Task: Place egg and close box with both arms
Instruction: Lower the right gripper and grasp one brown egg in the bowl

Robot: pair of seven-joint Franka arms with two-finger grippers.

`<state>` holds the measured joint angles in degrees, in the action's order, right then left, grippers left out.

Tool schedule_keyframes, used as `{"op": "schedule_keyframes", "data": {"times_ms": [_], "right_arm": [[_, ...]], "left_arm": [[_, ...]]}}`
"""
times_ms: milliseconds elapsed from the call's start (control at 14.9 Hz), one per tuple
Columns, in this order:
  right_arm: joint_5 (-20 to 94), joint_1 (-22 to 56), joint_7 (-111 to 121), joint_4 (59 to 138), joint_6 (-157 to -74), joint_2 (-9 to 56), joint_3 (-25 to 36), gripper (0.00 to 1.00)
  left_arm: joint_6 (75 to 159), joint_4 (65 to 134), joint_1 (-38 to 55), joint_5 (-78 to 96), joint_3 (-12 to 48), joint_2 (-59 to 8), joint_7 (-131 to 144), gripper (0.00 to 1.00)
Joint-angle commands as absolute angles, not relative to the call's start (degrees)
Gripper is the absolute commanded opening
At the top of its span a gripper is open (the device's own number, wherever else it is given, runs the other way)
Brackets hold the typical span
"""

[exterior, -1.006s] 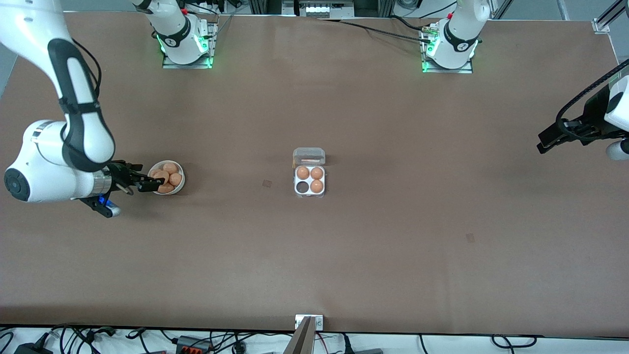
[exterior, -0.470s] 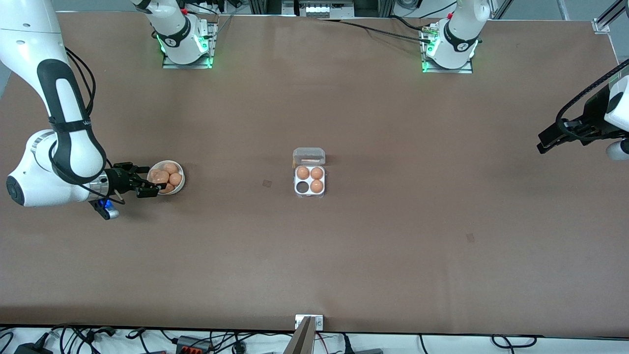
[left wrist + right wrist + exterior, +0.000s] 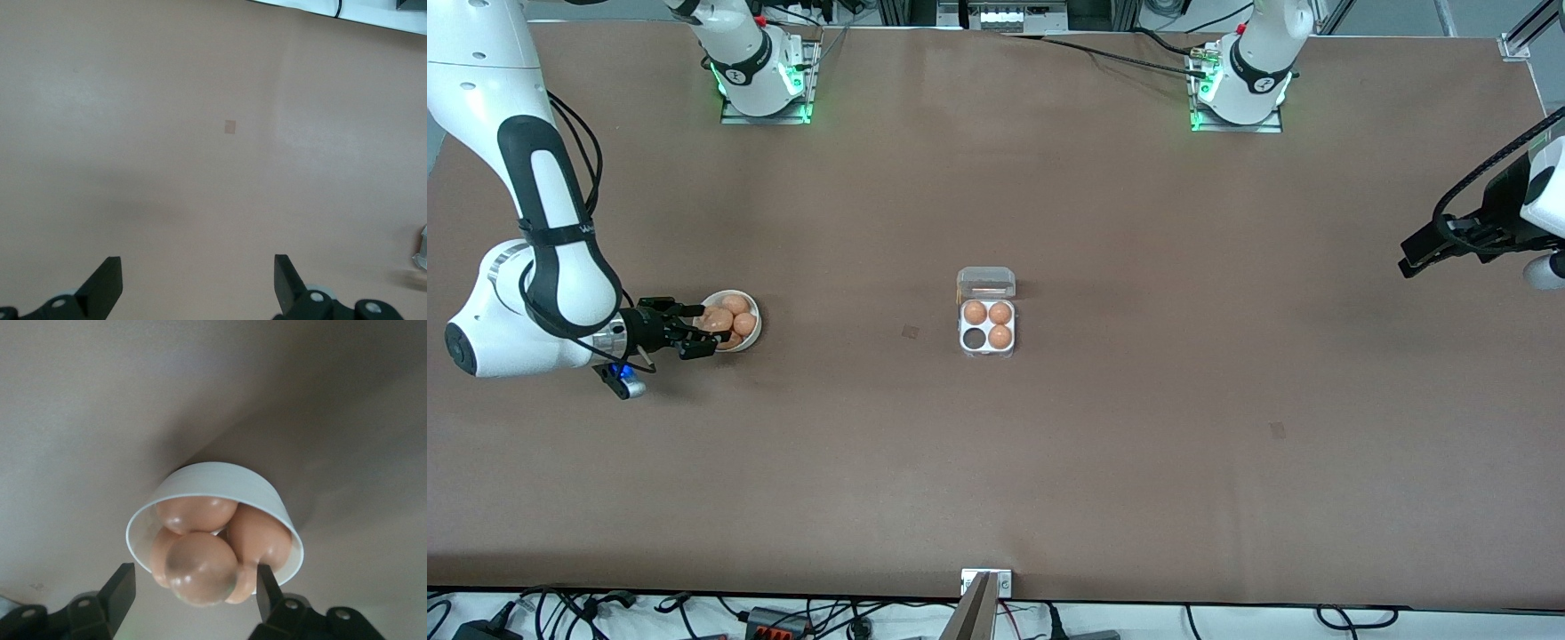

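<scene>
The box (image 3: pixel 987 348) lies at mid-table, its clear lid (image 3: pixel 986 283) swung open away from the front camera. Three brown eggs fill its cells and one cell (image 3: pixel 972 339) is empty. A white bowl (image 3: pixel 755 313) (image 3: pixel 213 475) holding several eggs stands toward the right arm's end. My right gripper (image 3: pixel 704 331) (image 3: pixel 193 577) is at the bowl, open, its fingers on either side of the topmost egg (image 3: pixel 200 567) (image 3: pixel 717 321) with gaps showing. My left gripper (image 3: pixel 1412 258) (image 3: pixel 198 273) waits open over bare table at the left arm's end.
The brown table (image 3: pixel 1138 427) (image 3: pixel 200 167) carries a small taped square (image 3: pixel 910 332) between bowl and box and another (image 3: pixel 1278 430) (image 3: pixel 230 126) nearer the front camera. The arm bases (image 3: pixel 765 80) (image 3: pixel 1240 89) stand along the table's edge farthest from the front camera.
The right arm's wrist has come down a little and the gripper has settled around the top egg in the bowl. The left arm and the box have not moved.
</scene>
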<state>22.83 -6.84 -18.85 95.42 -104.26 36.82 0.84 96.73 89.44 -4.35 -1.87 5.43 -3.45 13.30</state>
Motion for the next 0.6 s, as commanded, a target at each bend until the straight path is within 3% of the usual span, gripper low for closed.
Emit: {"op": "schedule_keyframes", "data": {"times_ms": [0,134,201,335,537], "right_arm": [[24.2,-7.9,-18.7,93.8,-103.9,38.2,0.4,0.81],[24.1,-7.9,-18.9,93.6,-103.7,38.3,0.4,0.80],[24.1,-7.9,-18.5,93.4,-103.5,38.3,0.4,0.74],[24.0,-7.8,-17.8,93.1,-103.2,38.3,0.4,0.50],[23.6,-7.7,-14.2,92.4,-102.7,38.2,0.4,0.24]], "left_arm": [[96.2,88.5,-4.6,-1.2,5.6,-3.4,13.8,1.00],[96.2,88.4,-4.6,-1.2,5.6,-3.4,13.8,1.00],[96.2,88.4,-4.6,-1.2,5.6,-3.4,13.8,1.00],[96.3,88.4,-4.6,-1.2,5.6,-3.4,13.8,1.00],[96.2,88.4,-4.7,-1.2,5.6,-3.4,13.8,1.00]]}}
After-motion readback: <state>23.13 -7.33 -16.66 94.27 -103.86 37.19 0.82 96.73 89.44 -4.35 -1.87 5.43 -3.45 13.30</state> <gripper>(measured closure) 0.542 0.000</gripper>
